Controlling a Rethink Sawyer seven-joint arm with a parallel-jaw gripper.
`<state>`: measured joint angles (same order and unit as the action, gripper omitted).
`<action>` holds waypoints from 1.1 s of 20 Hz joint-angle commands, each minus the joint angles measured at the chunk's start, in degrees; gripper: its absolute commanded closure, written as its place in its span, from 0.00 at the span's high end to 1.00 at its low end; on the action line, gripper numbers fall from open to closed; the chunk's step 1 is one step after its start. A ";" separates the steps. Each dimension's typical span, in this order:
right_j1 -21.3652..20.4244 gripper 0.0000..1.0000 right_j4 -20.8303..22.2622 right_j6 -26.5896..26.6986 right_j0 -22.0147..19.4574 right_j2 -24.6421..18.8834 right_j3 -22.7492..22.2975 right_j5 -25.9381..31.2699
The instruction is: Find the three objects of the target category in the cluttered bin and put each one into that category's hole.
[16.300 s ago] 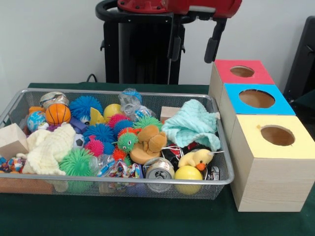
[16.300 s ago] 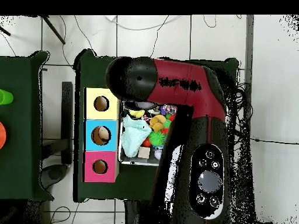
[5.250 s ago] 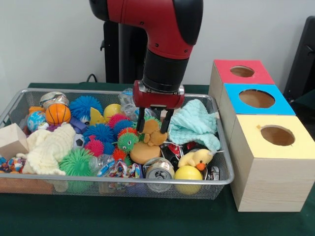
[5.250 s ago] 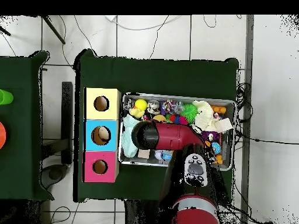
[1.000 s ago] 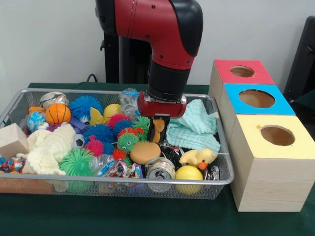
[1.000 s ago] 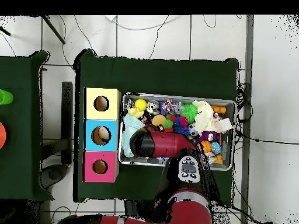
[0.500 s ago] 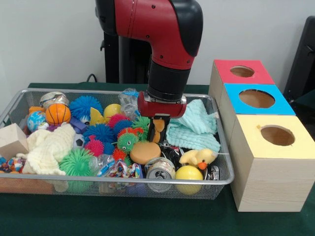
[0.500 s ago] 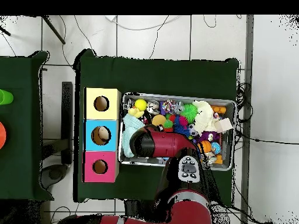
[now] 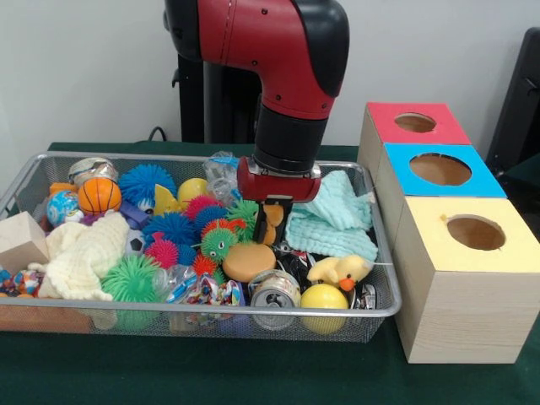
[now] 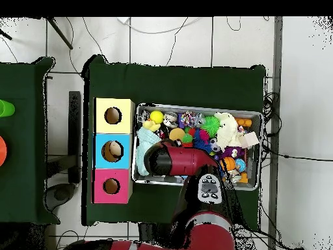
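Note:
My gripper (image 9: 270, 234) hangs over the middle of the wire bin (image 9: 211, 311), shut on a small brown plush toy (image 9: 272, 214) held just above the clutter. A tan disc (image 9: 248, 261) lies below it. A yellow plush duck (image 9: 339, 272) sits to the right by a yellow ball (image 9: 323, 297). A cream plush (image 9: 83, 254) lies at the left. Beside the bin stand the yellow box (image 9: 472, 232), blue box (image 9: 440, 170) and red box (image 9: 415, 122), each with a round hole. In the overhead view the arm (image 10: 175, 161) hides the gripper.
A teal cloth (image 9: 333, 221) lies right of the gripper. Several spiky balls (image 9: 171, 228), a basketball (image 9: 99, 195), a can (image 9: 273, 291) and a wooden block (image 9: 18, 240) crowd the bin. Overhead, the three boxes (image 10: 112, 151) stand left of the bin (image 10: 195, 107).
Since the older frames the arm came down into the bin and shut on the brown plush, lifting it off the tan disc. Over the last second it has barely moved.

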<state>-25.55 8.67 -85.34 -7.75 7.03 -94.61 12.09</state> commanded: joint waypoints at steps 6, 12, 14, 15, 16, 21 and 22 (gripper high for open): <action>0.16 0.00 0.10 -9.02 0.20 -2.27 -4.13 1.89; -0.32 0.00 -0.27 -9.13 1.03 -1.72 -3.49 3.09; -1.47 0.00 -0.74 -9.00 1.22 -1.78 -3.57 4.66; -2.03 0.00 -0.96 -8.84 1.32 -1.78 -3.47 5.63; -2.50 0.00 -1.11 -8.66 1.50 -1.68 -3.28 6.60; -6.01 0.00 -2.06 -7.13 0.92 -2.09 -2.63 12.25; -7.85 0.00 -2.30 -6.07 0.00 -3.01 -3.00 14.16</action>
<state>-28.33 8.67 -85.34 -6.36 7.63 -94.63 15.39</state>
